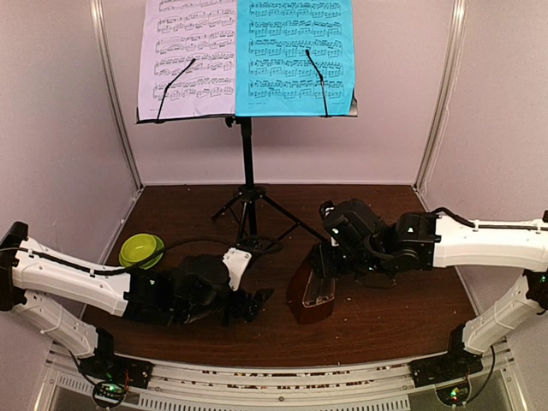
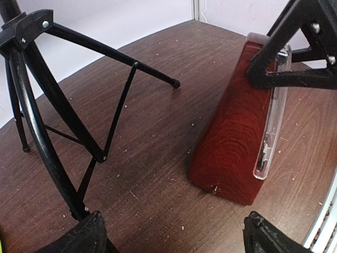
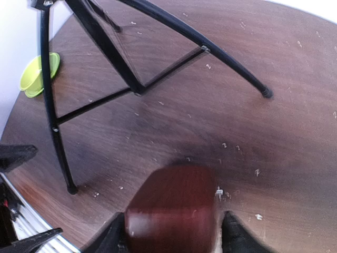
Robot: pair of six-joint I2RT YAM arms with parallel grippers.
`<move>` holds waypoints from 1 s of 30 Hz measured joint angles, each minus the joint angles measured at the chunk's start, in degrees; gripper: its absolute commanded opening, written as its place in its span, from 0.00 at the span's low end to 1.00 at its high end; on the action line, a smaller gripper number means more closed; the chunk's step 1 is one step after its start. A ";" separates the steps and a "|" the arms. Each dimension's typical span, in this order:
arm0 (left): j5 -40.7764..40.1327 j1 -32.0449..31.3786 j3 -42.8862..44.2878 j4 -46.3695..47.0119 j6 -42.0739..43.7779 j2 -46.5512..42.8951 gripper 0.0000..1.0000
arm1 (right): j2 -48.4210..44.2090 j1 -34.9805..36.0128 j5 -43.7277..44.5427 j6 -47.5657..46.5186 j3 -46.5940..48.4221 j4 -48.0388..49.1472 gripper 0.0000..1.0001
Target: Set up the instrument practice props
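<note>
The black tripod music stand (image 1: 247,163) stands at the back, with the pale lilac sheet (image 1: 188,56) on the left of its desk and the cyan sheet (image 1: 295,56) on the right. The reddish-brown metronome (image 1: 308,295), with its clear cover (image 2: 271,132), rests on the table in front of the stand. My right gripper (image 1: 324,261) is half open around the metronome's top (image 3: 172,211), one finger on each side. My left gripper (image 1: 253,301) is open and empty, low over the table just left of the metronome (image 2: 237,142).
A lime-green bowl (image 1: 141,250) sits at the left, also seen in the right wrist view (image 3: 34,76). The stand's legs (image 2: 63,121) spread over the table's middle, close behind both grippers. Walls enclose the table on three sides.
</note>
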 measured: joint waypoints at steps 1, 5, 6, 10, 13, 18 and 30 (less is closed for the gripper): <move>-0.22 0.00 0.00 -0.26 -0.13 0.00 0.92 | 0.37 0.17 -0.33 0.15 0.24 0.55 0.77; -0.98 0.00 0.11 -1.51 -0.63 -0.11 0.92 | 0.61 0.44 -1.86 1.20 1.14 3.91 0.93; -1.05 0.00 0.20 -1.86 -0.76 -0.15 0.92 | 0.55 0.48 -2.16 1.09 1.20 4.81 0.96; -1.31 0.00 0.59 -2.67 -1.01 -0.48 0.93 | -0.68 0.28 -3.54 0.59 0.79 6.67 0.98; -1.49 0.00 0.63 -2.78 -1.07 -1.03 0.92 | -5.62 -0.96 -5.62 -0.37 -2.97 9.38 0.96; -1.68 0.00 0.61 -2.82 -1.49 -2.67 0.92 | -20.41 -7.32 -10.19 -1.09 -16.92 15.30 0.89; -1.84 0.00 0.61 -2.82 -2.60 -3.45 0.92 | -16.04 -17.05 -16.96 -1.27 -28.96 18.86 0.37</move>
